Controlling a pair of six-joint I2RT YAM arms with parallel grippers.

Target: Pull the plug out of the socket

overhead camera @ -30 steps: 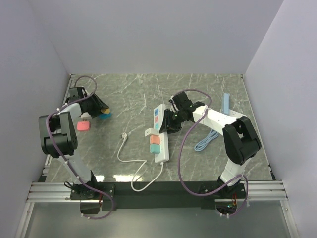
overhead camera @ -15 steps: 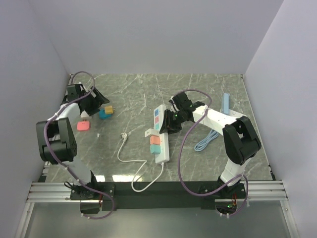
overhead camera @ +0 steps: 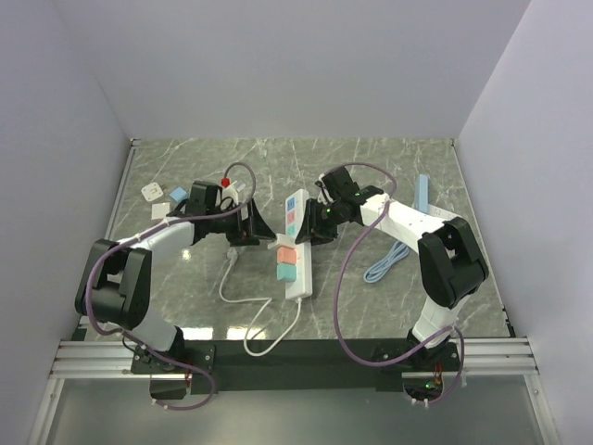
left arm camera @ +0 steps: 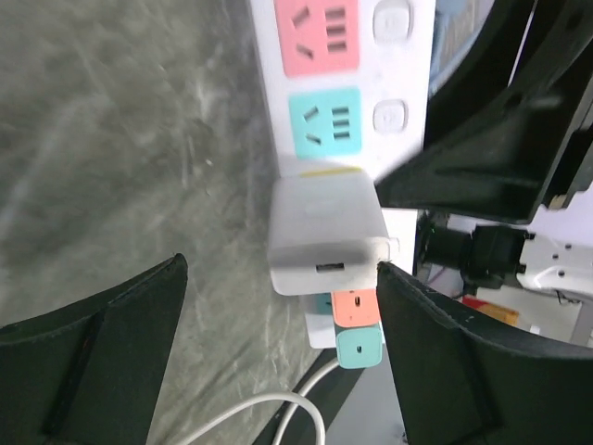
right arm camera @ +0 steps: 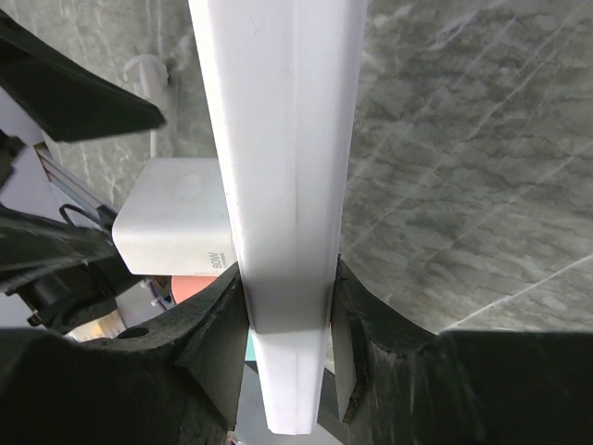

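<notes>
The socket (overhead camera: 295, 243), a long white plastic bar with smooth flat sides, was held up off the bench (overhead camera: 371, 167) near its middle, running from near to far between the two arms. The bench had a grey-green marbled surface with pale veins. The plug (left arm camera: 326, 232) was a blocky white adapter with rounded corners and a small port slot in its end face, and it sat in the socket about halfway along.

In the left wrist view two coloured outlet faces and two coloured plugs showed: one pink and one teal beyond the plug, one coral and one teal on its near side, the last two partly hidden behind it. Two square white buttons sat beside the far pair.

The left gripper (overhead camera: 259, 225) stood wide open, with its matte black fingers (left arm camera: 102, 362) on either side of the plug and holding nothing. Whether the right-hand finger touched the plug could not be made out.

The right gripper (right arm camera: 287, 306) was clamped across the width of the socket, one dark finger pressed against each long side. In that view the socket ran out of frame at the top.

A thin white cord (overhead camera: 248, 311) looped from the near end of the socket. One coiled blue cable (overhead camera: 387, 261) lay to the right, and three small items at the far left were too small to identify.
</notes>
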